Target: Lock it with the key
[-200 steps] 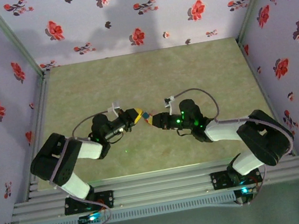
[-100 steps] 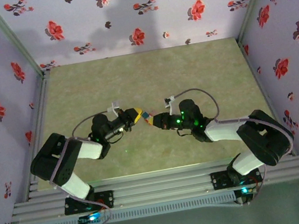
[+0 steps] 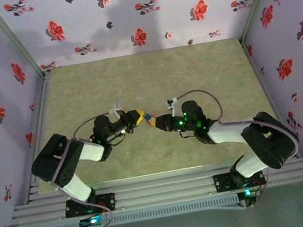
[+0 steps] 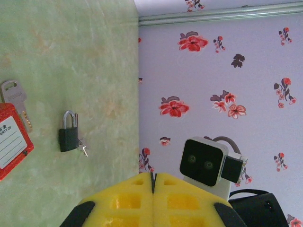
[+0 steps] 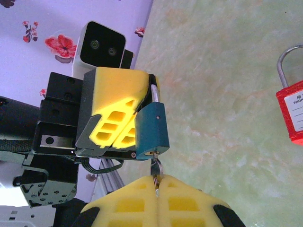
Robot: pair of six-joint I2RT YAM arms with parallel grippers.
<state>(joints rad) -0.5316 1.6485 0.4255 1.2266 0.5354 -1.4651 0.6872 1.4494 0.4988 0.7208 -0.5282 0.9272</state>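
- Judging by the right wrist view, the insertion step is taken as done: the key (image 5: 155,168) is seen with its thin metal shaft entered in the keyhole on the underside of the teal padlock (image 5: 151,128).
- The key is pinched at its head by the right gripper (image 5: 156,182), whose yellow pads are pressed together just below the teal padlock. The head itself shows between the padlock and the pad tips.
- The teal padlock is clamped by the left gripper (image 5: 142,106), whose pads are closed on the shackle and the upper edge of the body.
- Whether the shackle is pushed fully home cannot be told, since its top is covered by those pads.
- The turn of the key is judged to be what is left of the task, with the key's withdrawal after it. No sign of a turn can be read from the shaft.
- A red padlock (image 5: 293,111) is seen lying on the table, well apart from the teal padlock and touched by neither gripper.
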